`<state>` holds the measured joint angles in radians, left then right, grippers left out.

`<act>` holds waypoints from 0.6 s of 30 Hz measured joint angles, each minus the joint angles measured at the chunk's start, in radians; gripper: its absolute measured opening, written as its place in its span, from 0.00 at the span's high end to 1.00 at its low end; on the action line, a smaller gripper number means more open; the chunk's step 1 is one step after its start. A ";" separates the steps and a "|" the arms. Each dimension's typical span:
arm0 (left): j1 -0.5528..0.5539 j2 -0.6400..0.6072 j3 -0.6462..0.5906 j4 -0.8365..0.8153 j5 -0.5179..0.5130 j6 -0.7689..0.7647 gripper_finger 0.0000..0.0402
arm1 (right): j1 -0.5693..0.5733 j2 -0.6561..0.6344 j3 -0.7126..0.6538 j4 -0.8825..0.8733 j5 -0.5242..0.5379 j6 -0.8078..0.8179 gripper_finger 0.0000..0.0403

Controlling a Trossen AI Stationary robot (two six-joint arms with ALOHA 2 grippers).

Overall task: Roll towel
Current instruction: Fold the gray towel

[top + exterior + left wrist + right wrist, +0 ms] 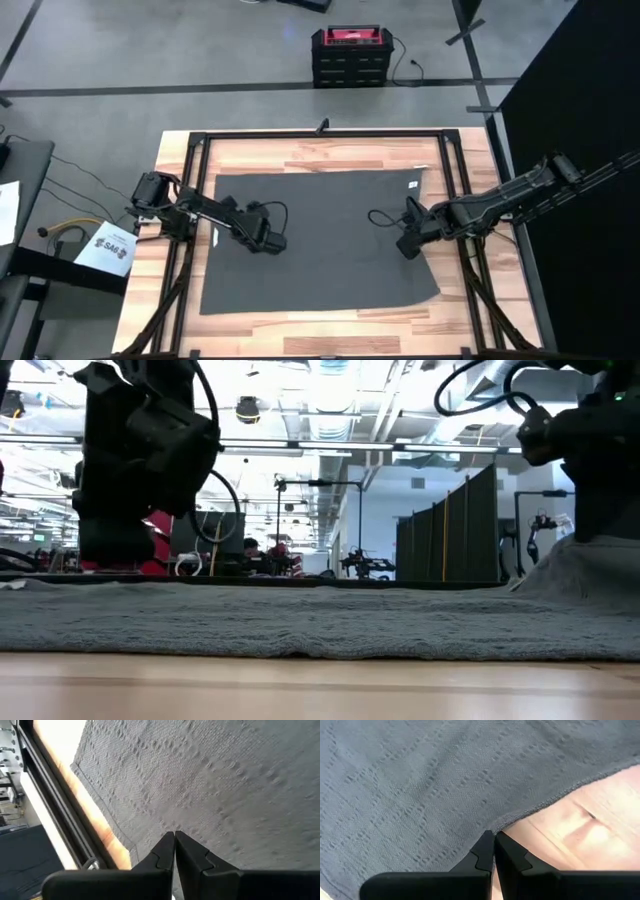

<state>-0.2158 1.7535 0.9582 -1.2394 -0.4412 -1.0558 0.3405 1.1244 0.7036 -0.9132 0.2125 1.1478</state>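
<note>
Wooden counter [330, 155] carried the towel [320, 235], spread out and not yet rolled. The left fingers were pressed shut with nothing between them; the right fingers pinched the towel's edge. The left fingers [174, 838] hung over cloth, an edge just beside them; the right fingers [494, 836] sat right at an edge, bare wood beyond. To roll well, the left fingers should probably part, pinch an edge level, then both turn together, keeping the roll tight and straight.

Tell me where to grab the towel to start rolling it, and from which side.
Probably the towel's two side edges: the left one lies free on bare wood, the right one is held and lifted. The left gripper, shut, hovers over the cloth, and the right gripper already holds the right edge; come down from above with the left, fingers opened.
</note>
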 joint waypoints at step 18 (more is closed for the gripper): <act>-0.025 0.140 0.050 0.731 -0.069 0.280 1.00 | -0.036 0.028 0.002 0.256 0.012 -0.159 1.00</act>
<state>-0.2408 1.8938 1.0079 -0.5082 -0.5102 -0.7759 0.3040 1.1522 0.7057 -0.6575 0.2249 0.9888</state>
